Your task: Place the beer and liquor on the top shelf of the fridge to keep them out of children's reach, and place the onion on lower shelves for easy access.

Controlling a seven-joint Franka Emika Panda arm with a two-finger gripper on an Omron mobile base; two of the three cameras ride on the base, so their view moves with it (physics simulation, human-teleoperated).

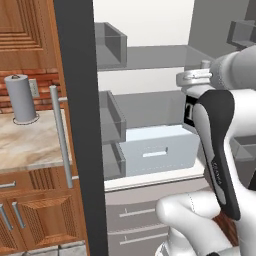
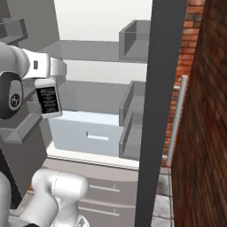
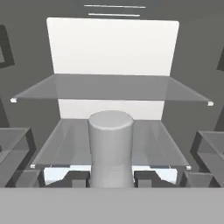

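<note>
The liquor (image 2: 48, 99), a squat white bottle with a black label and a short white neck (image 3: 111, 148), is held upright in front of the open fridge (image 2: 102, 26), below the top shelf (image 3: 111, 87).

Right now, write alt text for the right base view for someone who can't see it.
The robot's gripper holds the liquor, a white bottle with a black label, by its neck in front of the open fridge. Behind it are glass shelves, grey side bins and a pale drawer. A brick wall stands on the right.
</note>
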